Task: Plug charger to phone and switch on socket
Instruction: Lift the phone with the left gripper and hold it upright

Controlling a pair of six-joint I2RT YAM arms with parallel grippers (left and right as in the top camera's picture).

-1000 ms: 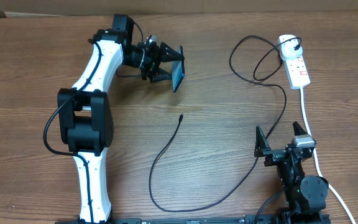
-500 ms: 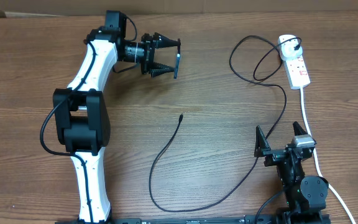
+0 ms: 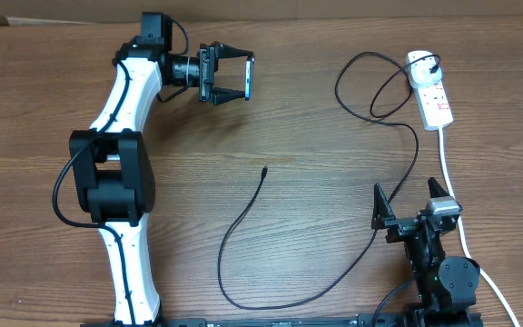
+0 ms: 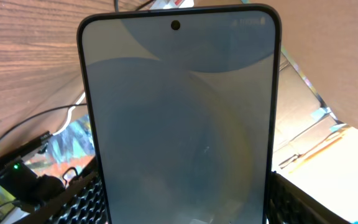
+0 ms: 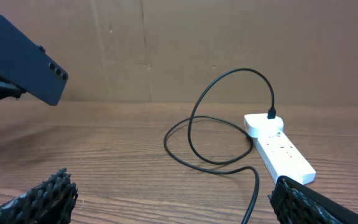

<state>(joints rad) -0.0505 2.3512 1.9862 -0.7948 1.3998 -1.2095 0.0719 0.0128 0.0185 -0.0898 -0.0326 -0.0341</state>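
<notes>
**Mia:** From up top, where is the phone?

**Ben:** The left hand (image 3: pixel 230 74) is pinching the phone (image 3: pixel 249 77) by its two long sides, near the far edge of the table (image 3: pixel 44 109). We see only its thin edge.

**Mia:** And the charger?

**Ben:** The charger (image 3: pixel 234 227) lies in a big loop on the wood. Its small tip (image 3: pixel 265 170) is free in the middle, well apart from the phone. The other end runs to the socket (image 3: pixel 432 95) at the far right (a black plug (image 3: pixel 434 65) sits in it).

**Mia:** The right hand?

**Ben:** The right hand (image 3: pixel 409 195) is at the near right, spread wide, holding nothing.

**Mia:** What about the left wrist camera?

**Ben:** The phone (image 4: pixel 179 118) fills it, screen grey-blue, with a ribbed finger (image 4: pixel 82 202) on each side.

**Mia:** And the right wrist camera?

**Ben:** The phone (image 5: pixel 20 59) is up in the air at the left, dark back showing. The socket (image 5: pixel 278 149) lies at the right, and the charger (image 5: pixel 235 70) arches up from it. Both fingers (image 5: pixel 48 193) sit wide apart.
</notes>
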